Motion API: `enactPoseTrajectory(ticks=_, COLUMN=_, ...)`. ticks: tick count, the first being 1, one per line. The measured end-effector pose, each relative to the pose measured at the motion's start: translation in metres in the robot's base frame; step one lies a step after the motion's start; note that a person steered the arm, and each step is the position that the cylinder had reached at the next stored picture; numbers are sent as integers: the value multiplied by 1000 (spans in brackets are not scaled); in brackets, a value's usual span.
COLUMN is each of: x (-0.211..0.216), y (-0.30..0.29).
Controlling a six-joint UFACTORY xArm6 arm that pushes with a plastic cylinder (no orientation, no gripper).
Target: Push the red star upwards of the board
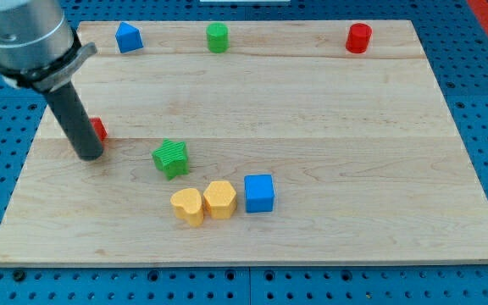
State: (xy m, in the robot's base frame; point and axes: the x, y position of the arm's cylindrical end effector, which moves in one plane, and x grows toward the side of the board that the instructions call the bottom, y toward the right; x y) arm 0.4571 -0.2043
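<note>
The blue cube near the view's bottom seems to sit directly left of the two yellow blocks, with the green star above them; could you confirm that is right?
Not quite: in the camera view the blue cube sits directly right of the two yellow blocks, not left. The green star is indeed above them, slightly toward the view's left.

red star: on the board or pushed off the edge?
On the board. The red star shows partly behind my tip, inside the view's left edge of the board.
</note>
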Motion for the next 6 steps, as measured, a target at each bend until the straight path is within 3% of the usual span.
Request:
enactPoseTrajectory(ticks=2, x=-56, y=-2)
enactPoseTrajectory(ticks=6, x=-61, y=-25)
